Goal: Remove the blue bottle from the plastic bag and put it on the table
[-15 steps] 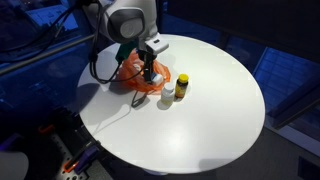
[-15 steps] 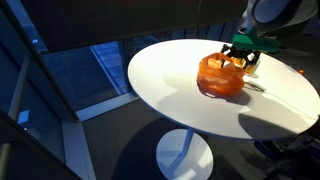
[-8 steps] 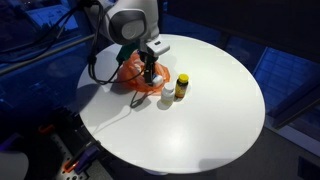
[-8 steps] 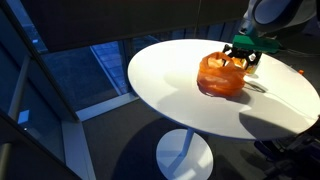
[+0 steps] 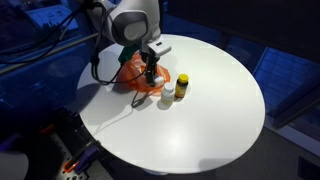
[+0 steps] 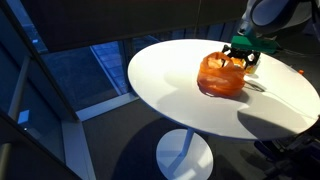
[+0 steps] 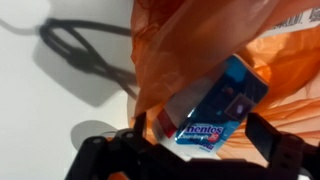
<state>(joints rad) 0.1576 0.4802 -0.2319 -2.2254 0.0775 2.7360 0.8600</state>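
Wrist view shows my gripper spread wide at the mouth of the orange plastic bag. The jaws stand at roughly 8 and 4 o'clock of the blue bottle and are not yet pressed onto it. The bottle lies tilted, its length running from 7 to 1 o'clock. Its label faces me, and orange film is folded over its far end and crowds its 9 o'clock side.

Against the pictures of the last second, almost nothing has shifted in either exterior view. My arm hangs over the bag at the same spot, and the bag keeps its shape. I take this as the pause before closing: the approach is done, the grasp is not.

The bottle is therefore still inside the bag, and none of the placing has begun. I judge the main risk to be pinching film together with the bottle, so that the bag lifts too.

Further out, in an exterior view, a small yellow jar stands just beside the bag at its 3 o'clock. The white table reaches well beyond it towards 4 o'clock.
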